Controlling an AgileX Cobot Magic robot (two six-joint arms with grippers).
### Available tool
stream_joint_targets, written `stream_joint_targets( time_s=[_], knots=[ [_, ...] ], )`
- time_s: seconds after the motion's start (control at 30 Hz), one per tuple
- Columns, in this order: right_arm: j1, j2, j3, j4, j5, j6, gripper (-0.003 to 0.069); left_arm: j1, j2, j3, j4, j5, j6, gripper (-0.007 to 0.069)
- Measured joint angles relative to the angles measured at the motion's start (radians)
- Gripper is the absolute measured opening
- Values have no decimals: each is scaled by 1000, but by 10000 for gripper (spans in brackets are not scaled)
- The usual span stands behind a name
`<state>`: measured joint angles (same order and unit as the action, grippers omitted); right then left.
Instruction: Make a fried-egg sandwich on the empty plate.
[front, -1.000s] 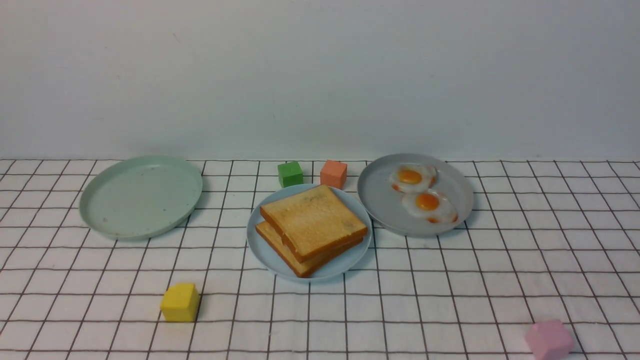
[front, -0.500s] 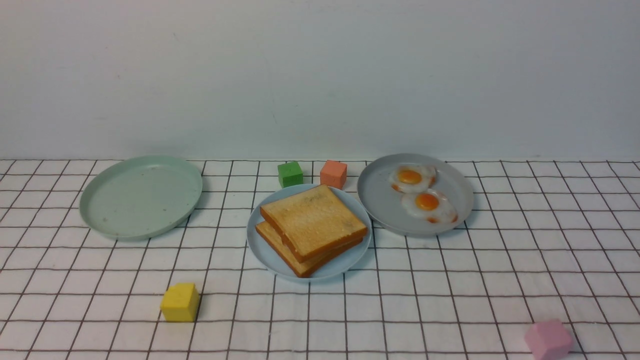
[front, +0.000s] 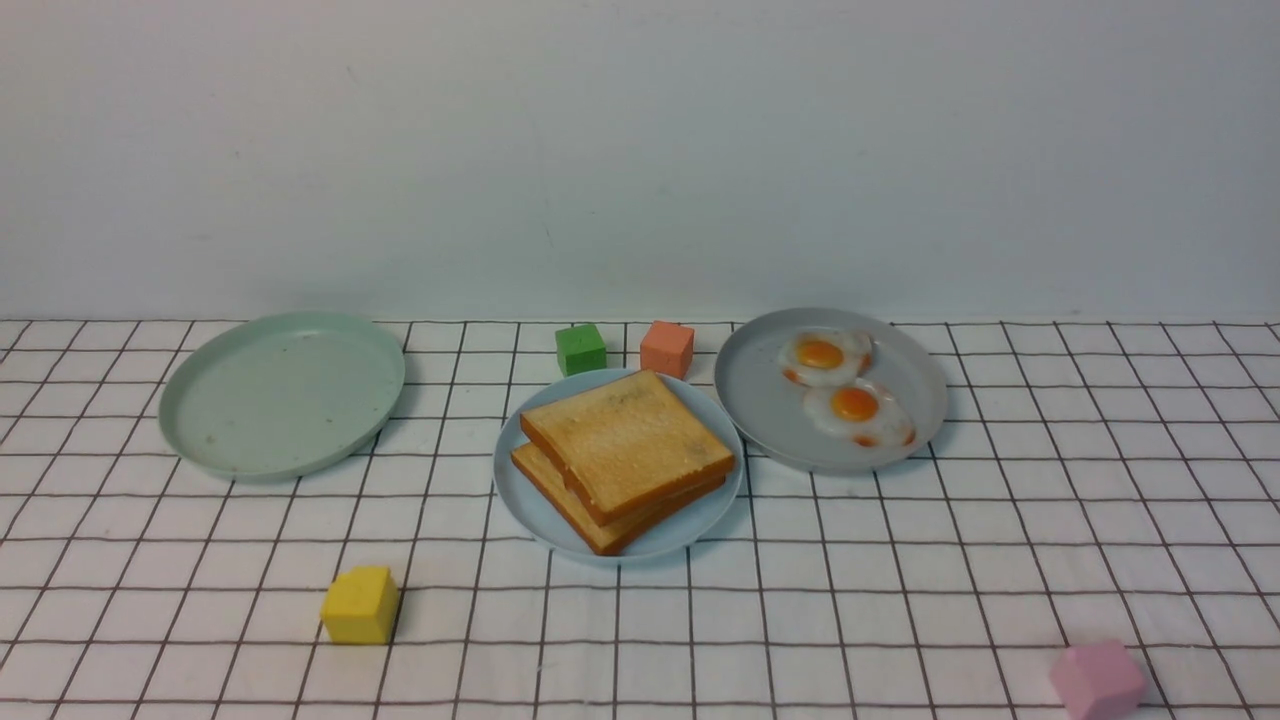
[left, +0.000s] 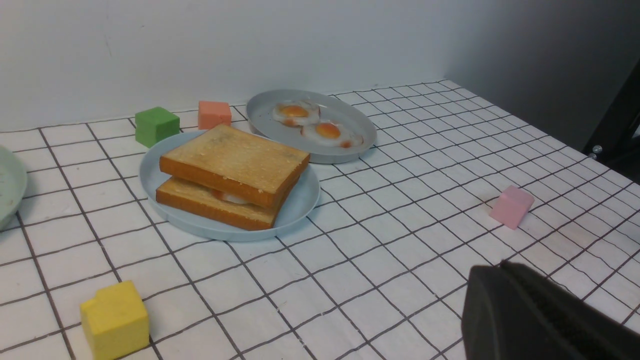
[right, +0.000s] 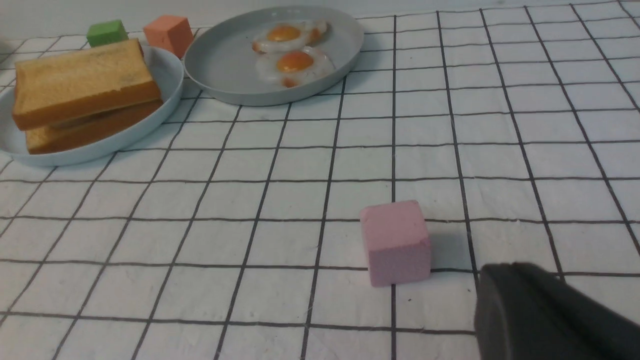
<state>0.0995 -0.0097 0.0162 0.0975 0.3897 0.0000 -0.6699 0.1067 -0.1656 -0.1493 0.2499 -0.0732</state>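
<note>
Two toast slices (front: 625, 455) sandwich an egg on the blue plate (front: 530, 510); both grippers are shut.

Three plates sitting on checked cloth: pale green plate (front: 282, 392) far left, light blue plate (front: 520, 500) centre, grey plate (front: 760, 400) far right.

Two toast slices (front: 625, 450) lying stacked on light blue plate; sliver of one egg showing between them in left wrist view.

Two fried eggs (front: 840, 380) lying on grey plate.

Four cubes standing on cloth: green cube (front: 580, 348) and orange cube (front: 667, 348) far centre, yellow cube (front: 360, 604) near left, pink cube (front: 1097, 679) near right.
</note>
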Motion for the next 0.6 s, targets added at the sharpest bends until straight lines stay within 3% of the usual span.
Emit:
stream_joint_targets(
  time_s=[0.6],
  knots=[
    [0, 0, 0, 0, 0, 0, 0, 0, 0, 0, 0, 2, -1, -5]
  ],
)
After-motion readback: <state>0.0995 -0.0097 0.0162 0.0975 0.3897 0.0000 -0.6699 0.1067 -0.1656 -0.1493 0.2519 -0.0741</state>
